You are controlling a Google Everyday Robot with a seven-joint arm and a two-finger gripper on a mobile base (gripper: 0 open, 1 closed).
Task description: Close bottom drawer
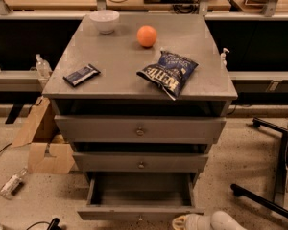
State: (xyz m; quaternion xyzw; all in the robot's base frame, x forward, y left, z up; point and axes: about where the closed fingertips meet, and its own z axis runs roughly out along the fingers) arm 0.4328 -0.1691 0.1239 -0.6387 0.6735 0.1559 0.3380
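The bottom drawer (pixel 139 198) of the grey cabinet (pixel 134 56) stands pulled out toward me, and its long flat tray is empty. Its low front panel (pixel 110 213) lies near the bottom edge of the view, with the small knob (pixel 140 219) at its middle. The middle drawer (pixel 141 162) and top drawer (pixel 140 130) above it also stick out a little. My gripper (pixel 206 222) shows only as a white rounded part at the bottom edge, its fingers just below the front panel's right part.
On the cabinet top are a white bowl (pixel 104 20), an orange (pixel 147 36), a blue chip bag (pixel 168 72) and a dark bar (pixel 81 74). A cardboard box (pixel 43 145) and a bottle (pixel 12 183) lie on the floor to the left. Black chair legs (pixel 273 181) stand to the right.
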